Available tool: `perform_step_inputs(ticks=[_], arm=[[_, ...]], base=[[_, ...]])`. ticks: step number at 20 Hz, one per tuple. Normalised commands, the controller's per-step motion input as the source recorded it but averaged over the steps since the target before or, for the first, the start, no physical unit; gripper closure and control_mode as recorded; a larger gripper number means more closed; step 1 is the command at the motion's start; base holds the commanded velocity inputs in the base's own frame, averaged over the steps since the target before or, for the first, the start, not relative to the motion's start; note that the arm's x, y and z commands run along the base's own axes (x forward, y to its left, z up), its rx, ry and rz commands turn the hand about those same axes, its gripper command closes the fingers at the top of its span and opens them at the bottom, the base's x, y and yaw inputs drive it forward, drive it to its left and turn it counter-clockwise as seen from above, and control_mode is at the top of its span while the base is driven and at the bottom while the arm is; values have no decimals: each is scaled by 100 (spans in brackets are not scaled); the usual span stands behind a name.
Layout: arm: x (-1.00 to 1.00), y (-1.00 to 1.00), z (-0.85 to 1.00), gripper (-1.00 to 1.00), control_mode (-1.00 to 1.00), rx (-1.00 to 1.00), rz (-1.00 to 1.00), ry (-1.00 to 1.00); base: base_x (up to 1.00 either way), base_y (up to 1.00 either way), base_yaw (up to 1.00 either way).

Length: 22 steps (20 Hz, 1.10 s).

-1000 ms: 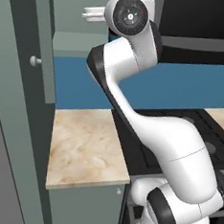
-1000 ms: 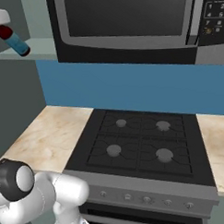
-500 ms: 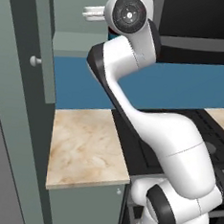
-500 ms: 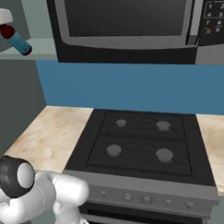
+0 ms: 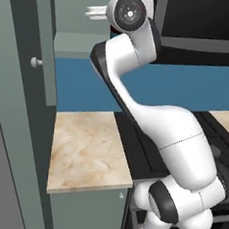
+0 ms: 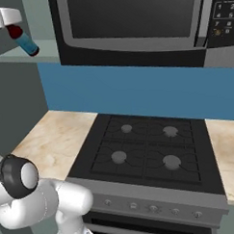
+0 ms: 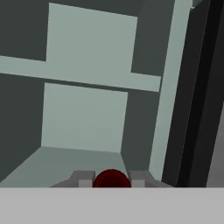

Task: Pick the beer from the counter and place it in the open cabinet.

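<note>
Kitchen cabinet [image 7: 83, 118] is gaping open while the end effector [image 7: 111, 178] is clenching the tilted beer [image 6: 24, 41] just above its shelf [image 6: 27, 53].

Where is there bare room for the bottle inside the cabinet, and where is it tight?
The lower shelf floor of the cabinet lies bare ahead of the gripper, shut on the beer, from the left wall to the right frame post. The counter is also bare. It is tight on the right, by the microwave.

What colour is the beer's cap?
Dark red; the beer's cap shows best in the hand view, between the fingers.
</note>
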Motion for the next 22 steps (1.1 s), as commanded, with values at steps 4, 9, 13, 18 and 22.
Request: perform_step_inputs(ticks=[4, 9, 13, 18, 22], arm=[[40, 0, -14, 100, -100, 0, 0, 0], [46, 0, -15, 100, -100, 0, 0, 0], [54, 0, -12, 100, -100, 0, 0, -1], [59, 0, -17, 100, -100, -1, -3, -2], [24, 0, -9, 100, -100, -1, -1, -4]], base=[[0, 0, 0], [0, 0, 0], [0, 0, 0], [0, 0, 0], [0, 0, 0]])
